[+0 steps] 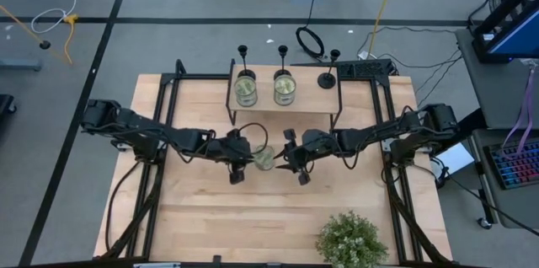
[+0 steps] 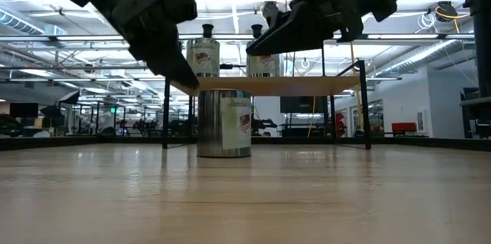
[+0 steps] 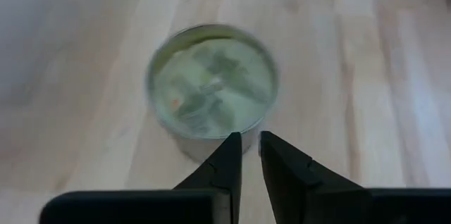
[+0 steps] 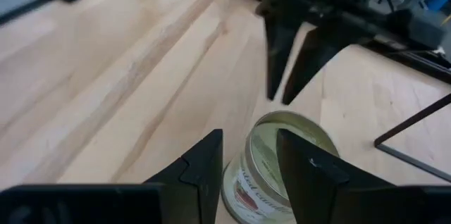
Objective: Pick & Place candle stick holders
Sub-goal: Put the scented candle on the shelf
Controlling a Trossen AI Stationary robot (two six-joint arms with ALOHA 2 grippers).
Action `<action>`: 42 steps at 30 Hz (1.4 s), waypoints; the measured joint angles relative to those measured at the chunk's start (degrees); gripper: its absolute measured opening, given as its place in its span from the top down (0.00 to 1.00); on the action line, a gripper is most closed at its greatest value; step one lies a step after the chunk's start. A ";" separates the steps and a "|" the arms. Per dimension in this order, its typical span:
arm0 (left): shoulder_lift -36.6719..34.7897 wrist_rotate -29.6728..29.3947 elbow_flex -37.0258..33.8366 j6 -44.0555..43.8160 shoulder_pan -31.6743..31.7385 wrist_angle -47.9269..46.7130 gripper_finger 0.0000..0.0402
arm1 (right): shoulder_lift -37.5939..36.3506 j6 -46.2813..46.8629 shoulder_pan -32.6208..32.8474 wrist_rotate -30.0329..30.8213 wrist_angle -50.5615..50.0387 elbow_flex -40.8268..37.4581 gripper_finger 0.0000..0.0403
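Three black candle stick holders stand on the raised wooden shelf (image 1: 307,99) at the table's far side: two (image 1: 242,51) (image 1: 283,51) behind two candle tins (image 1: 245,89) (image 1: 285,88), the third (image 1: 328,78) alone on its round base. A third tin (image 1: 264,158) stands on the table in front of the shelf; it also shows in the low view (image 2: 224,123). My left gripper (image 3: 250,155) hovers above its left side, its fingers almost together. My right gripper (image 4: 250,159) hovers open above its right side. Both are empty.
The shelf's black wire legs (image 1: 337,112) stand just beyond both grippers. A leafy green potted plant (image 1: 349,241) sits at the table's near edge, right of the middle. Bare wood lies in front of the tin (image 1: 253,217).
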 joint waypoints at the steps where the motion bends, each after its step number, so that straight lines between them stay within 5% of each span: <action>1: -0.07 -0.58 -0.07 0.00 0.10 -0.21 0.85 | 0.00 -0.45 0.00 -0.04 -0.25 0.00 0.69; 10: 0.43 -8.34 -0.08 -6.04 2.91 -6.64 0.85 | 5.57 -3.55 -1.24 -0.16 1.04 0.14 0.69; 19: 7.53 2.65 -0.08 -1.03 6.89 6.46 0.85 | 8.22 -9.76 -1.61 -0.12 4.89 -0.02 0.69; 28: 9.91 2.46 -0.08 -1.12 6.92 9.45 0.85 | 8.09 -10.60 -2.23 0.11 -1.69 0.10 0.69; 42: 4.90 2.44 -0.04 -5.49 3.37 4.31 0.85 | 2.78 -6.14 -2.19 0.61 -8.62 -0.15 0.99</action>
